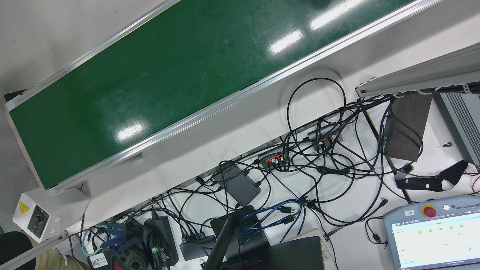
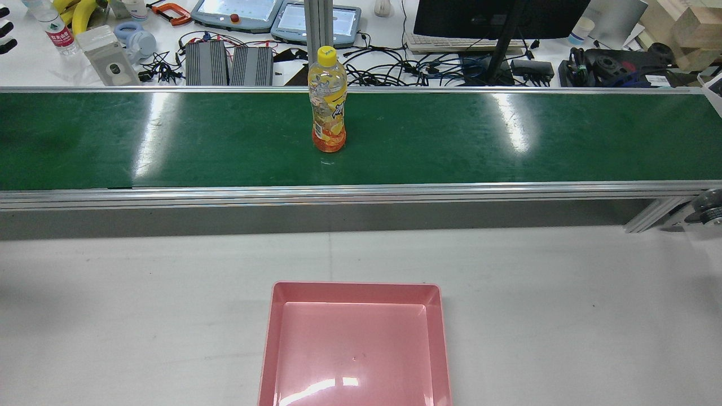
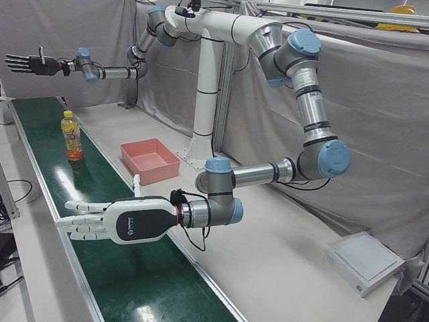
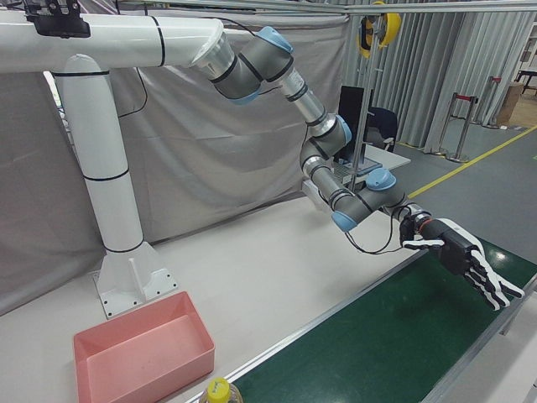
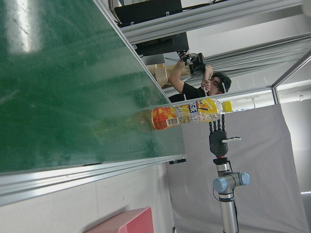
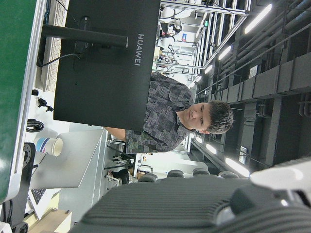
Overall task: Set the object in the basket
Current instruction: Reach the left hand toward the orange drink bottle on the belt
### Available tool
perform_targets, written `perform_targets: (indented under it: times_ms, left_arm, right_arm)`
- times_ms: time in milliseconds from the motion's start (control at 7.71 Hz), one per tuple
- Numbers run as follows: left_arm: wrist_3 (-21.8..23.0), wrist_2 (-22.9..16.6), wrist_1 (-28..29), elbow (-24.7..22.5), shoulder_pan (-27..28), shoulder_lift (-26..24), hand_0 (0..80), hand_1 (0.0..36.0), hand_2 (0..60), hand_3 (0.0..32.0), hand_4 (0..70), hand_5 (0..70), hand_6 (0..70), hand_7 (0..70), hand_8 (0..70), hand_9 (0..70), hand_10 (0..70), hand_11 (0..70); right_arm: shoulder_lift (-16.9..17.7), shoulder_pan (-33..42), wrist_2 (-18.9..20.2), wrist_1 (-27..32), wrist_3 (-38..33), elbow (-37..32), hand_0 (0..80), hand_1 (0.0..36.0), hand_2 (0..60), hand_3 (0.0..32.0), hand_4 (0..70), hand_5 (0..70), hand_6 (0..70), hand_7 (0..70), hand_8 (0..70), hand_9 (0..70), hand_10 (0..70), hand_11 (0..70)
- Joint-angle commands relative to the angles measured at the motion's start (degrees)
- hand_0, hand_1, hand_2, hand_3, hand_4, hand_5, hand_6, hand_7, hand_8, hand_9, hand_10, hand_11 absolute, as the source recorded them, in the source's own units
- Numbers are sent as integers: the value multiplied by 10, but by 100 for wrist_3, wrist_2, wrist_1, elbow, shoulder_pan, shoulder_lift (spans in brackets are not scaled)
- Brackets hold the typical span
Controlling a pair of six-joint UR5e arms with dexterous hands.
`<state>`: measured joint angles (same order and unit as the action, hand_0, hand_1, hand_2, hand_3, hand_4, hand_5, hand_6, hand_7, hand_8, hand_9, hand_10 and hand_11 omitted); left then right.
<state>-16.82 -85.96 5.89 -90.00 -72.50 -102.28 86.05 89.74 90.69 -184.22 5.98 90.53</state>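
So here's where we're at: the left hand (image 3: pixel 110 225) hangs low over the green conveyor belt (image 2: pixel 507 141) with the fingers (image 3: pixel 80 221) stretched out flat and spread, holding nothing. The right hand (image 4: pixel 461 260) is the same story, fingers fanned wide and nothing in it. It sits out over the belt too, and in the left-front view we see it way off at the far end, raised higher (image 3: pixel 30 64). The bottle (image 2: pixel 328 101) (yellow cap, orange drink, yellow label) stands upright on the belt between the two hands, well apart from both. From the left hand's own camera we see it straight ahead down the belt (image 5: pixel 189 112), with the right hand (image 5: pixel 218 138) further off behind it. From the right-front view only its cap (image 4: pixel 220 392) pokes in at the bottom edge, a long way along the belt from the right hand. The pink basket (image 2: pixel 355 287) sits on the white table (image 2: pixel 564 310), off the belt on the arms' side, roughly level with the bottle. Neither hand is near it, and the bottle isn't in it yet.
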Motion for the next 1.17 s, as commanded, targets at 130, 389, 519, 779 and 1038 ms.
perform_targets:
  times_ms: [130,389,519,779,1038]
  left_arm:
    - [-93,0,-175,-9,278,-378,514,63,0,0,174,101,0,0,52,96,66,108]
    - [-417,0,-578,-9,315,-904,507,62,0,0,166,85,0,0,48,91,71,114]
    - [-462,0,-606,-9,385,-1021,504,58,0,0,165,76,0,0,45,86,67,108]
    - [-480,0,-877,0,1032,-1397,502,55,0,0,160,77,0,0,44,85,71,113]
    - [-725,9,-1028,26,1194,-1627,494,43,0,0,154,78,0,0,46,89,64,103]
  right_arm:
    - [9,0,1,0,0,0,0,0,0,0,0,0,0,0,0,0,0,0]
    - [0,0,1,0,0,0,0,0,0,0,0,0,0,0,0,0,0,0]
    - [0,0,1,0,0,0,0,0,0,0,0,0,0,0,0,0,0,0]
    - [0,0,1,0,0,0,0,0,0,0,0,0,0,0,0,0,0,0]
    - [9,0,1,0,0,0,0,0,0,0,0,0,0,0,0,0,0,0]
